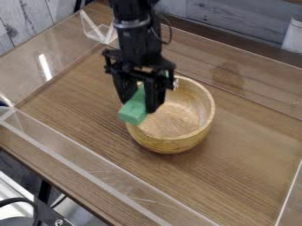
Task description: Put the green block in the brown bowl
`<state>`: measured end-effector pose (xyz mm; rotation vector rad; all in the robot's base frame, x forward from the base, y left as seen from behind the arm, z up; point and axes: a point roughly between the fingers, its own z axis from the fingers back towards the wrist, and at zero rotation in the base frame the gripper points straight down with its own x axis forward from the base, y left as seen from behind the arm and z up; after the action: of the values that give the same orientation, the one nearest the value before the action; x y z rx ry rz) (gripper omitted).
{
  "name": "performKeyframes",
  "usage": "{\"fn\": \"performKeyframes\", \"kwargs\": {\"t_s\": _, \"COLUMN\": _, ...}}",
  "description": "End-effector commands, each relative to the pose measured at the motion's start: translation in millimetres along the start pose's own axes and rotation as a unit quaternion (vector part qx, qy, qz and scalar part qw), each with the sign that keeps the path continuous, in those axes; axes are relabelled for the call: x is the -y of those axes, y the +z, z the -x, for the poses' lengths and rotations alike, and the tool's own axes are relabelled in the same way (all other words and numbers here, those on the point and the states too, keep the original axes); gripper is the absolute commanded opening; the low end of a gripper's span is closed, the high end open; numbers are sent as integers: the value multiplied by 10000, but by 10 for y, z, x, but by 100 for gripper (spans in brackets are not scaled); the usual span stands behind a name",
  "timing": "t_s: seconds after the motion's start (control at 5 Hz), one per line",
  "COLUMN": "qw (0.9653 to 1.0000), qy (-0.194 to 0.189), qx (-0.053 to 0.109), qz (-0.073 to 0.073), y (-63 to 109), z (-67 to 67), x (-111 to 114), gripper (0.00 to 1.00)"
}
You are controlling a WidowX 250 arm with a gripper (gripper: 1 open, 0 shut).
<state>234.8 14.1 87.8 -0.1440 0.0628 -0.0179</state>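
The green block [133, 110] is a small mint-green bar held between the black fingers of my gripper [140, 100], which is shut on it and points down. The block hangs over the near-left rim of the brown bowl [189, 121], a round light wooden bowl with thick walls standing on the wooden table. The block's lower end overlaps the bowl's left wall in this view; whether it touches the rim I cannot tell. The bowl's inside shows nothing in it.
A clear plastic wall [71, 168] runs along the table's front and left edges. The wooden tabletop [71, 97] lies bare to the left of the bowl. A pale panelled wall [236, 13] stands behind the table.
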Motion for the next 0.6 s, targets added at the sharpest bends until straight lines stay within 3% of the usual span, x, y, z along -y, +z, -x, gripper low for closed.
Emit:
{"fn": "performKeyframes", "kwargs": {"t_s": 0.0, "qw": 9996, "qy": -148, "qx": 228, "qz": -127, "y": -37, "z": -5, "x": 53, "gripper": 0}}
{"fn": "performKeyframes", "kwargs": {"t_s": 0.4, "qw": 9994, "qy": -243, "qx": 164, "qz": -170, "y": -215, "z": 20, "x": 87, "gripper": 0}}
